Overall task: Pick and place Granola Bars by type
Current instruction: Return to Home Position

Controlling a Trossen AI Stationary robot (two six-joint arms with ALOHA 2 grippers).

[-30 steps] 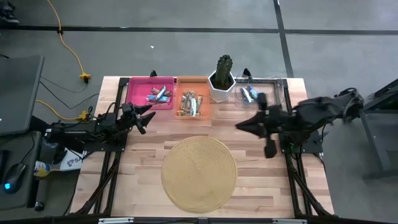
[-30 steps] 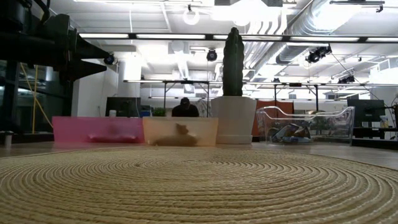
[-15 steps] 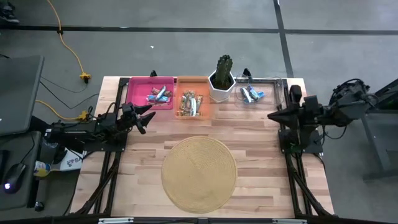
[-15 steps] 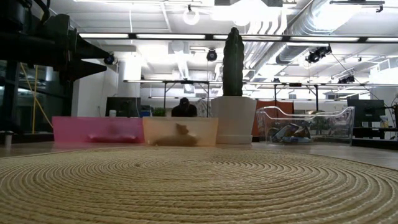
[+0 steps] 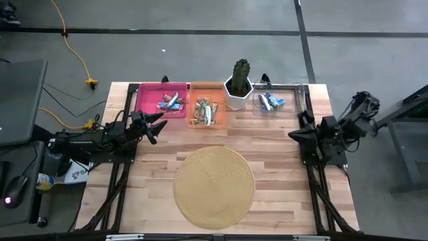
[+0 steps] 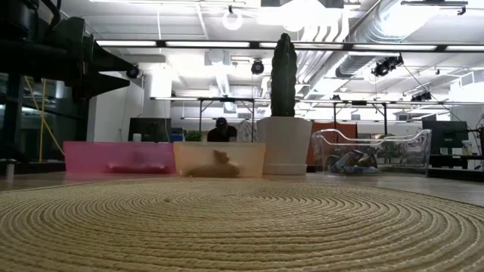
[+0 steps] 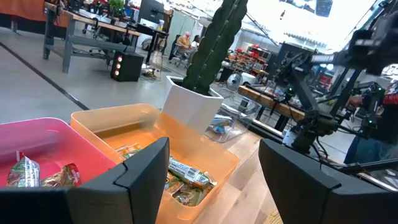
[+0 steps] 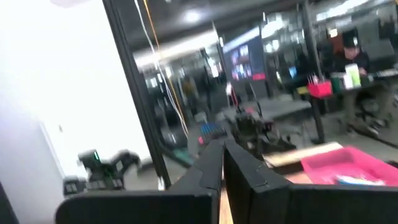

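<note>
On the counter (image 5: 281,194), in front of the cactus (image 5: 239,72), the round mat (image 5: 214,186) carried no bars. Left arm (image 5: 100,139) sat far left of the cactus, jaws apart, just beside the pink bin (image 5: 148,94). Right arm (image 5: 334,128) sat far right, jaws together, near the clear bin (image 5: 294,97). Orange bin (image 5: 207,88) stood just beside the cactus. All Granola Bars (image 5: 204,112) lay in those bins, beyond both jaws; none seemed left to grip.

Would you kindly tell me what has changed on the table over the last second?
The right tool drew back rightward from over the table to the table's right edge; it is shut and empty. The left tool, open at the left edge, the granola bars, the cactus and the round mat stayed put.
</note>
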